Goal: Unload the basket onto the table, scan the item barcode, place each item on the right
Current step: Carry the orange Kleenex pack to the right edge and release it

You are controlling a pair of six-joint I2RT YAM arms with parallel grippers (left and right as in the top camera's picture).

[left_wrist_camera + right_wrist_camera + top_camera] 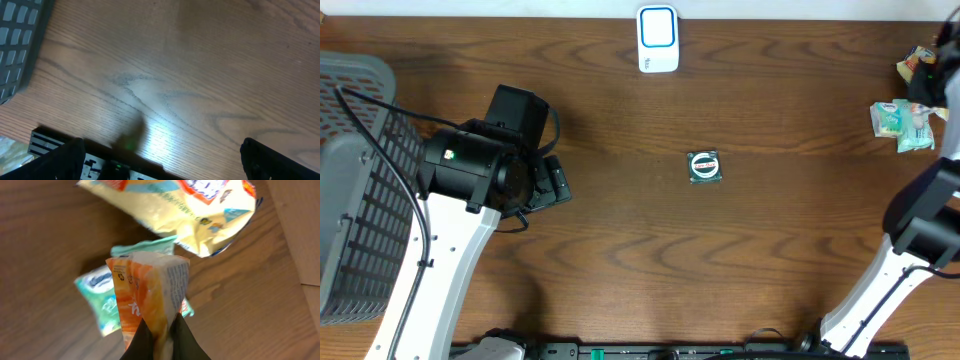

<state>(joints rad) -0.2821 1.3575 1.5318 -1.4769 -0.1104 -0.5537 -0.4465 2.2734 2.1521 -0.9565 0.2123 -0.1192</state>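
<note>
One orange packet (150, 287) is pinched by its end in the closed right pincer (162, 327), its length running straight out from the jaws, over the far right edge of the desk (620, 260). The scanner (658, 38) sits well away to the left at the back edge, open desk between; the left pincer (556, 183) gapes empty, nearer it

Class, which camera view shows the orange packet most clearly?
The right wrist view: the orange packet sits close and central, pinched in the right gripper's jaws. Overhead catches only a blurred scrap at the far right edge; the left wrist view shows none of it.
</note>
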